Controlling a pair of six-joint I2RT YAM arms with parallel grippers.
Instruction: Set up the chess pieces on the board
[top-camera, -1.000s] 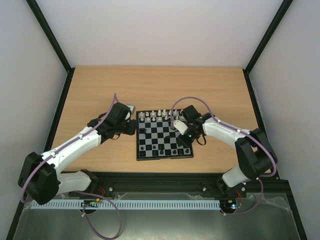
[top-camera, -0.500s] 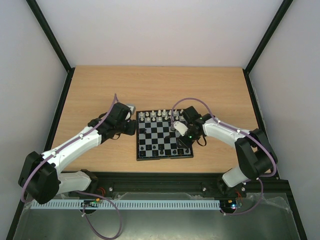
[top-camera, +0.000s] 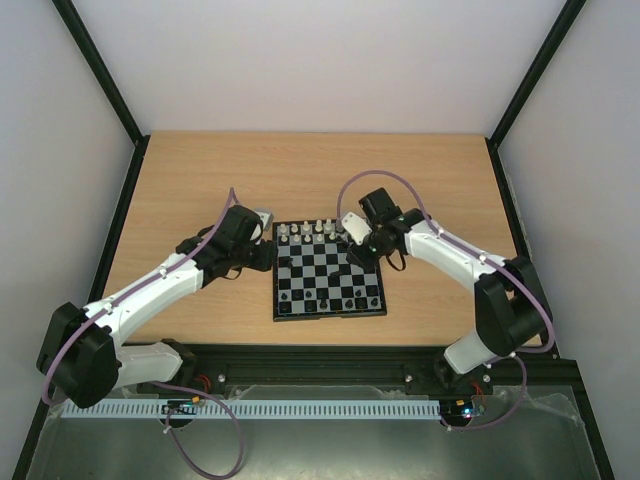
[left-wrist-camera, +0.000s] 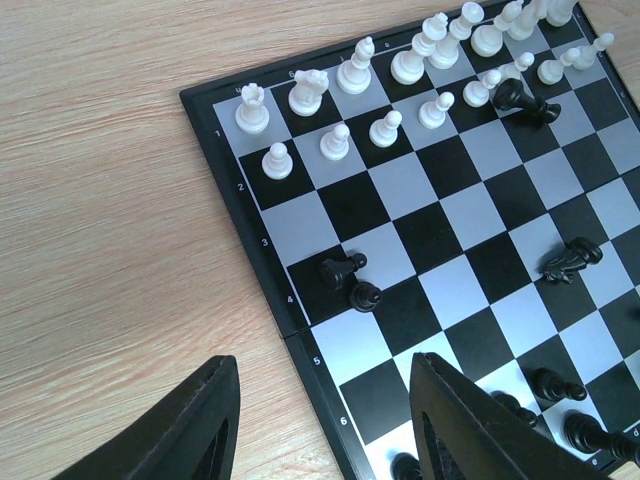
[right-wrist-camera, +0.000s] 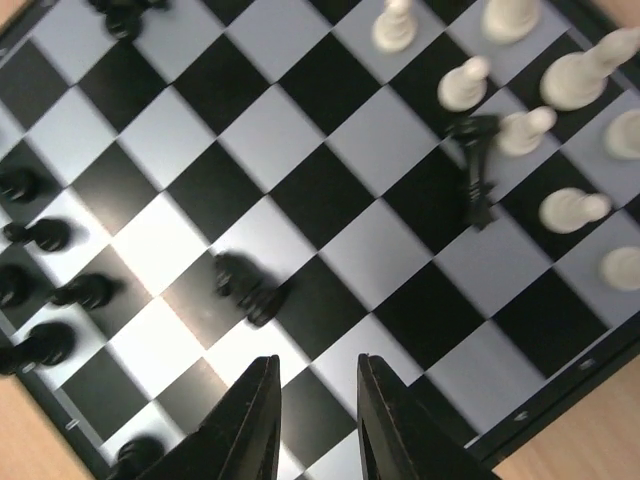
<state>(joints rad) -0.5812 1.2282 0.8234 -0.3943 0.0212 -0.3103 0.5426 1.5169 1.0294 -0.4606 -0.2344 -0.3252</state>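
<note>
Board (top-camera: 330, 317) lies on the surface (top-camera: 200, 180) between the arms. White pieces (left-wrist-camera: 355, 70) line its far edge.

Right gripper (right-wrist-camera: 316, 385) hovers over the board, jaws slightly parted, nothing between. Left gripper (left-wrist-camera: 325, 372) is spread wide and empty at the board's left edge.

Likely target: the toppled black piece (right-wrist-camera: 475, 170) among the white pawns (right-wrist-camera: 465, 85). It lies flat, long axis diagonal across the squares, wider end beside a pawn.

We'd set the jaws crosswise to that axis and descend clear of the pawns.

Board (left-wrist-camera: 395, 187) on wooden table (left-wrist-camera: 110, 150), white pieces (left-wrist-camera: 385, 128) along one edge — left gripper (left-wrist-camera: 325, 372) with jaws apart
</note>
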